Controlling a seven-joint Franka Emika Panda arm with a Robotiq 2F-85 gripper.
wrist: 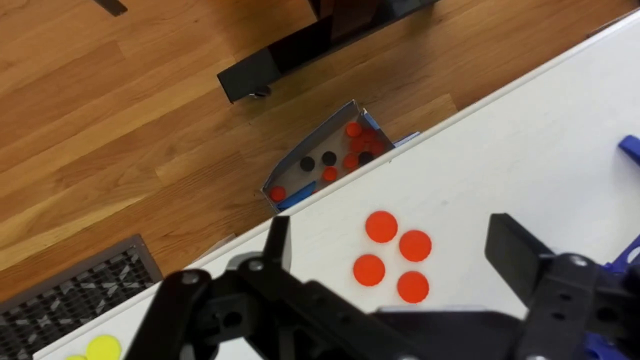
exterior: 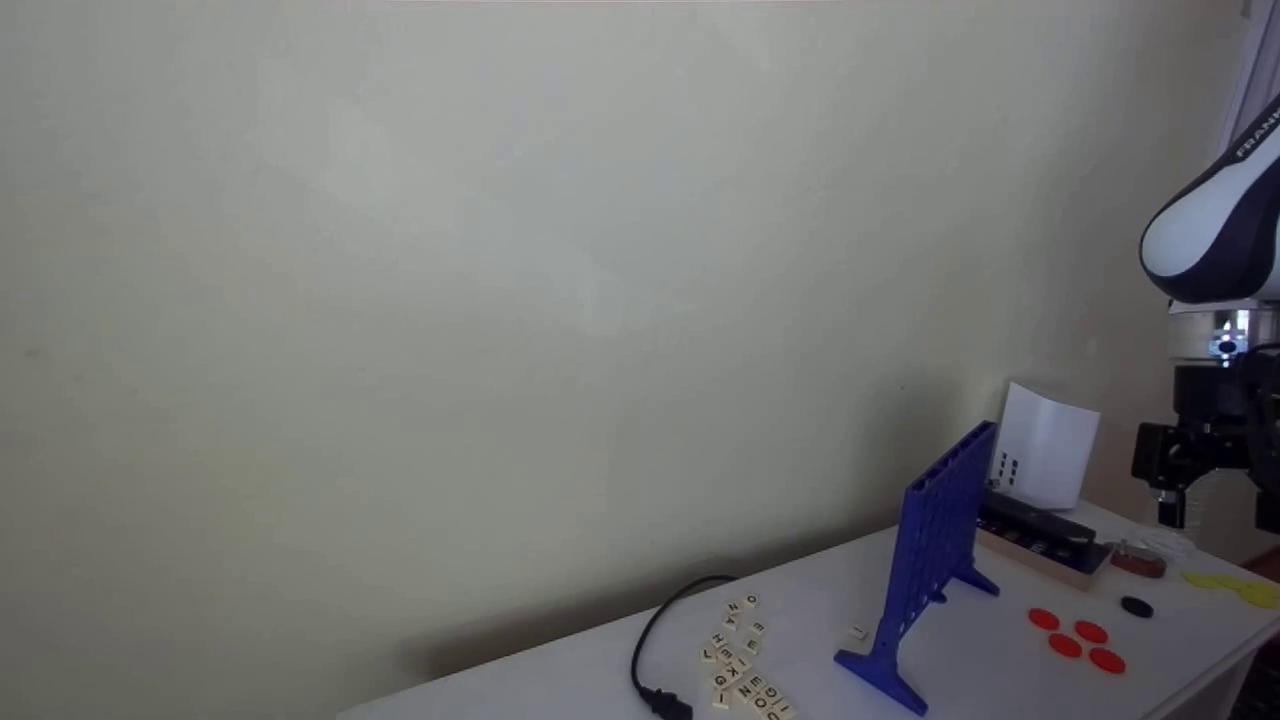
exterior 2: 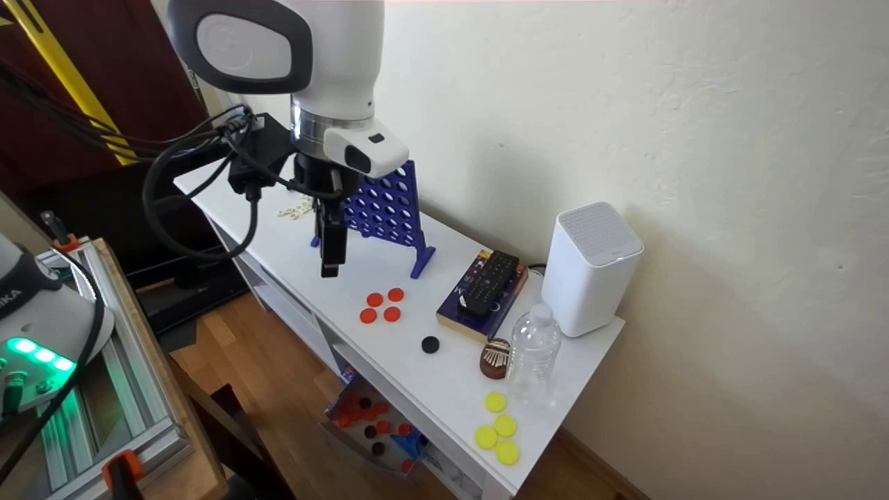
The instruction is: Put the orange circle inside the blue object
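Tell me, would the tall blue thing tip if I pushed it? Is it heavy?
The blue rack might tip if its flat face is pushed up high, since it's tall and thin. Its splayed feet probably help steady it. It may be light for its size, being full of holes.

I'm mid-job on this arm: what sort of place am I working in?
Most likely a home, though which room is unclear. The hardwood floor, the Connect Four rack and the remote control suggest a lived-in space rather than a lab.
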